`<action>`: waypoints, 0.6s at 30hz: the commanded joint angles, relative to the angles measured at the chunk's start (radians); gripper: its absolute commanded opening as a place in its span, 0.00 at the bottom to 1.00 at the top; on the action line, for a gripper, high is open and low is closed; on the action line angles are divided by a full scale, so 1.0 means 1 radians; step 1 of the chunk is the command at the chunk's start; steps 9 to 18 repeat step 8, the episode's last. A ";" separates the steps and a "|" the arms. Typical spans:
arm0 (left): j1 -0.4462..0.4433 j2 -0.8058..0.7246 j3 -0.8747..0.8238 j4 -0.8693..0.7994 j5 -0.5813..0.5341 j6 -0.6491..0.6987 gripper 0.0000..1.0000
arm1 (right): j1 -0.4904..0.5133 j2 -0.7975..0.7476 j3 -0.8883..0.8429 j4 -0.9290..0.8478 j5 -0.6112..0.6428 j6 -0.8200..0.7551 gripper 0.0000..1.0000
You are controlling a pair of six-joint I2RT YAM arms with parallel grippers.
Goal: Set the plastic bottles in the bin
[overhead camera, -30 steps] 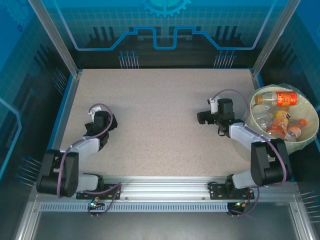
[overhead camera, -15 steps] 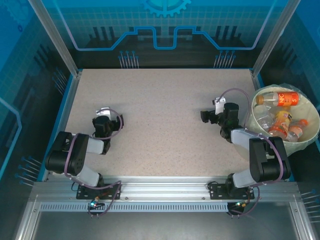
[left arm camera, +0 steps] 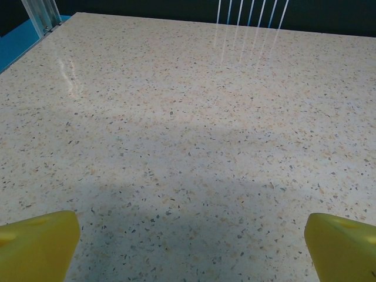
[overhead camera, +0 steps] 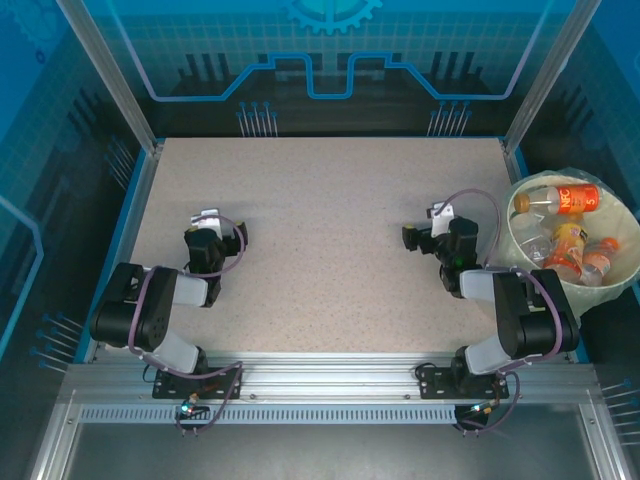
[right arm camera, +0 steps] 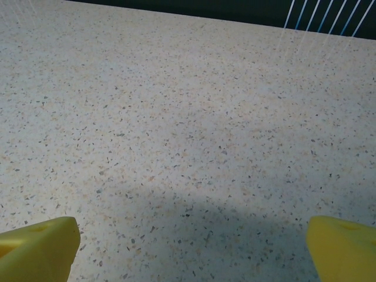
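The plastic bottles (overhead camera: 562, 228) lie heaped inside the bin at the right edge of the workspace, off the side of the desk.

The speckled beige stone-look desk (overhead camera: 320, 220) spans the top external view between blue side rails, and its bare surface also shows under both wrist cameras (left arm camera: 188, 117) (right arm camera: 176, 117).

The large round pale yellow-green bin (overhead camera: 622, 265), lined with a translucent plastic bag, stands just beside the desk's right rail, close to the right arm.

The black and grey left arm (overhead camera: 150, 305) is folded low near the desk's left edge. The matching right arm (overhead camera: 525, 310) is folded near the right edge.

The left claw (overhead camera: 214, 236) (left arm camera: 188, 247) is spread wide and holds nothing: its yellow fingertips (left arm camera: 35, 244) sit at the lower corners of its wrist view with bare desk between them. The right claw (overhead camera: 435, 238) (right arm camera: 191, 249) is likewise spread wide and holds nothing, its yellow fingertips (right arm camera: 341, 247) set far apart over bare desk.

In the bin, a clear bottle with an orange label (overhead camera: 568, 198) lies on its side at the far rim. Below it lie a bottle of orange drink (overhead camera: 565, 242) and a smaller red-tinted one (overhead camera: 600, 255).
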 commanded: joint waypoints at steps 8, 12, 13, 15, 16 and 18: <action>0.011 0.000 0.017 0.038 0.021 0.023 0.99 | -0.007 0.007 0.007 0.015 0.004 0.014 1.00; 0.011 0.000 0.017 0.038 0.021 0.023 0.99 | -0.007 0.007 0.007 0.015 0.004 0.014 1.00; 0.011 0.000 0.017 0.038 0.021 0.023 0.99 | -0.007 0.007 0.007 0.015 0.004 0.014 1.00; 0.011 0.000 0.017 0.038 0.021 0.023 0.99 | -0.007 0.007 0.007 0.015 0.004 0.014 1.00; 0.011 0.000 0.017 0.038 0.021 0.023 0.99 | -0.007 0.007 0.007 0.015 0.004 0.014 1.00; 0.011 0.000 0.017 0.038 0.021 0.023 0.99 | -0.007 0.007 0.007 0.015 0.004 0.014 1.00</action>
